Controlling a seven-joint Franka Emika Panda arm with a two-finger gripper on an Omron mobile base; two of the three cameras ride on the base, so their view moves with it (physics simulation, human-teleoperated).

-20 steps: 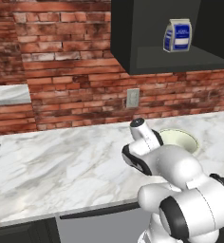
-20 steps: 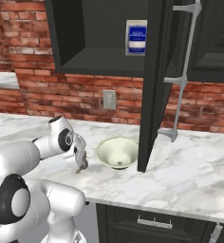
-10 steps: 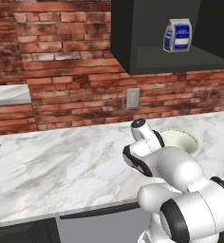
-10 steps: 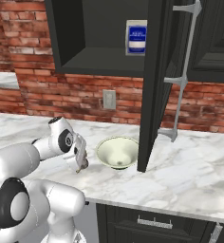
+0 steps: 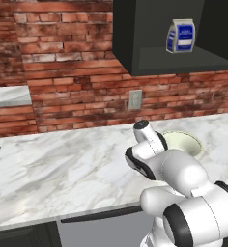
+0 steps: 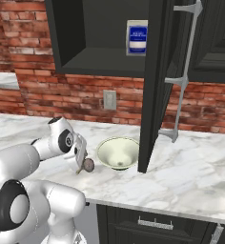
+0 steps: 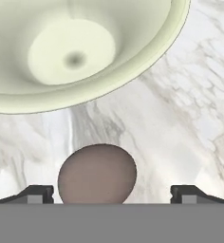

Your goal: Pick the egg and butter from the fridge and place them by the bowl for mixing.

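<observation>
1. The counter is white marble with grey veins and runs along the brick wall.
2. A pale bowl stands on it, about midway between the wall and the front edge.
3. A brown egg lies on the counter just beside the bowl, to its left; in the hand view the egg sits clear of the bowl's rim.

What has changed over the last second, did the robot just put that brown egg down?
The gripper has opened and let go of the egg, which now lies on the counter beside the bowl. The arm barely moved. Bowl, carton on the shelf and cabinet door stayed put.
</observation>
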